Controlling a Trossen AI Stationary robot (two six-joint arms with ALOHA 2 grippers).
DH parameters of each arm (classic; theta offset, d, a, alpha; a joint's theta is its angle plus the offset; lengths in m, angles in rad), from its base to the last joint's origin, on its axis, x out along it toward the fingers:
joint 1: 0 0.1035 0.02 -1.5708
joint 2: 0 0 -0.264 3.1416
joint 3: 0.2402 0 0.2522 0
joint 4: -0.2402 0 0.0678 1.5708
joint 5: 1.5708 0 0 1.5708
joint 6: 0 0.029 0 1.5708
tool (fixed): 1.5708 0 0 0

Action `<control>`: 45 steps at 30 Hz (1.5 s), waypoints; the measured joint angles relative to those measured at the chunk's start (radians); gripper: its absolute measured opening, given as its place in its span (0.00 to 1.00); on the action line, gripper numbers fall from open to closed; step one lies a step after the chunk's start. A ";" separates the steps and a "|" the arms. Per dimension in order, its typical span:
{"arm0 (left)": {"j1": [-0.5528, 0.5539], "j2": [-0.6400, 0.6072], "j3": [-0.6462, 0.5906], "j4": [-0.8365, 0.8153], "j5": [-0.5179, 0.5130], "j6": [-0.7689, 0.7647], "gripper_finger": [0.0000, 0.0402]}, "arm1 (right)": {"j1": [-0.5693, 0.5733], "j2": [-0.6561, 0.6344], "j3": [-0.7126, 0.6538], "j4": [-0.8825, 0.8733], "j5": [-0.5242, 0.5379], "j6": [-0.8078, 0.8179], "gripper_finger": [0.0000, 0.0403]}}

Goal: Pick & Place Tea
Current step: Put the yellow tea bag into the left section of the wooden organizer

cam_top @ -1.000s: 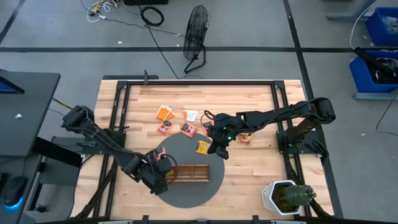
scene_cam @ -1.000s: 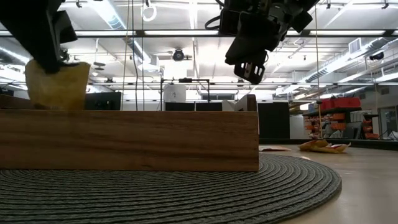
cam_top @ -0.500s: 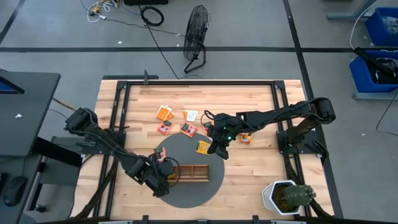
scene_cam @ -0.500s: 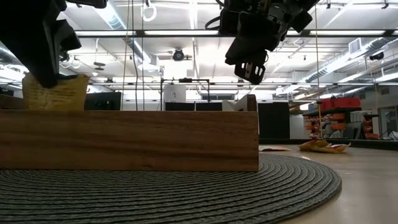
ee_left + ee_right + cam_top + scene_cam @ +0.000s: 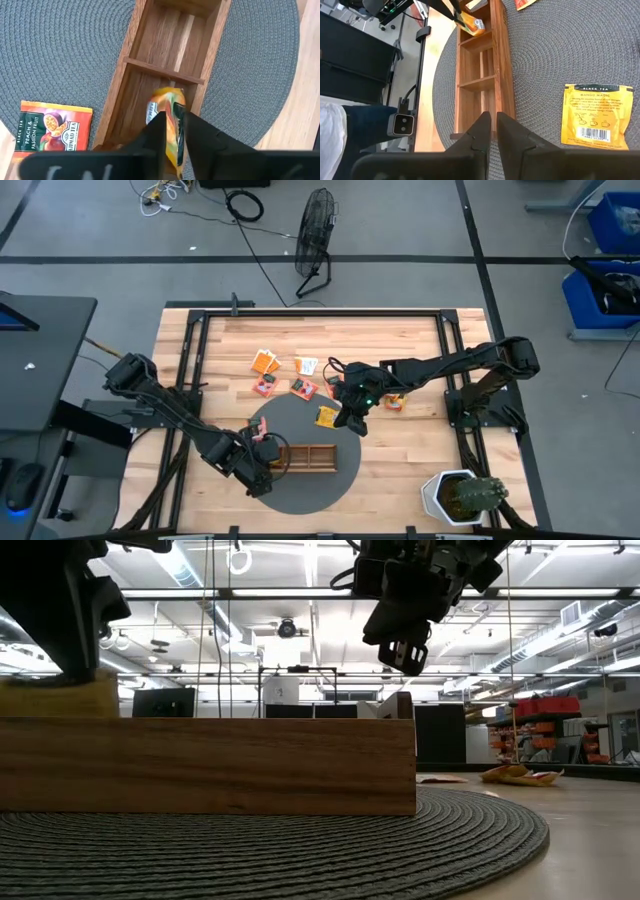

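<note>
My left gripper (image 5: 175, 131) is opening around a yellow-orange tea sachet (image 5: 167, 107) and stands over the end compartment of the wooden tray (image 5: 308, 457) on the round grey mat. In the low view only the sachet's top (image 5: 60, 698) shows above the tray wall (image 5: 210, 765). A red-orange sachet (image 5: 52, 127) lies flat on the mat beside the tray. My right gripper (image 5: 352, 423) hangs shut above the mat, near a yellow sachet (image 5: 326, 416) that lies flat at the mat's edge. Several more sachets (image 5: 264, 362) lie on the bare wood farther back. My left gripper is parting its two fingers around the upper edge of the yellow-orange sachet, coming from above and pointing down. The sachet hangs upright below the fingers, with its lower part inside the tray's end compartment (image 5: 145, 95). Whether it touches the tray floor cannot be seen.
The grey woven mat (image 5: 300, 485) bears the tray. A white pot with a cactus (image 5: 455, 495) stands at the table's near right corner. Black frame rails (image 5: 190, 380) run along the table's sides. Two sachets (image 5: 395, 402) lie under the right arm.
My left gripper has shifted slightly toward the tray's end and come down, and is now opening around the sachet. The sachet, at first well above the tray wall in the low view, has sunk behind it until only its top shows.
</note>
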 joint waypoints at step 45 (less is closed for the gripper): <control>0.100 -0.312 0.000 -0.117 -0.111 0.064 0.31 | -0.027 0.291 0.002 -0.012 0.374 -0.291 0.46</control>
